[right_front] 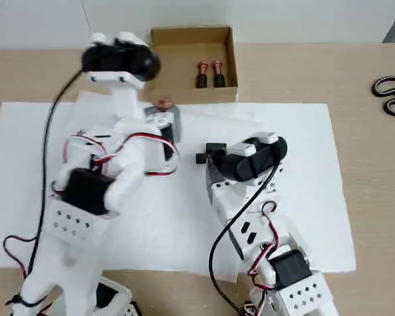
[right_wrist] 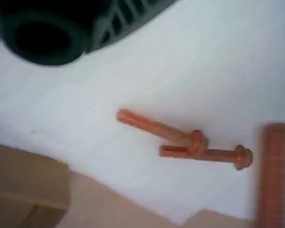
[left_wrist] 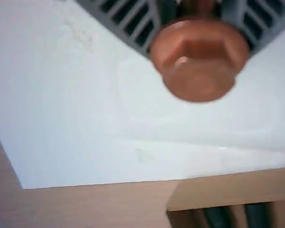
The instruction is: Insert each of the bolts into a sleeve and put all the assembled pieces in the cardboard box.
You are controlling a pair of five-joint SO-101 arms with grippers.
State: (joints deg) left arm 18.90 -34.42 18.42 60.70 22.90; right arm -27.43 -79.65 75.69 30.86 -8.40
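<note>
Left hand pinching bolt beside box.
Box is lying just beyond it; right hand, farther off, is pinching a sleeve.

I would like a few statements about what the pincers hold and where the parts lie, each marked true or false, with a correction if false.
1. The right pincer holds a black sleeve. True.
2. The left pincer also holds a sleeve. False: it holds a copper-coloured bolt.
3. Two assembled pieces lie in the cardboard box. True.
4. The scissors lie inside the box. False: they lie on the bare table, away from the box.
5. Two loose bolts lie on the white paper. True.
</note>
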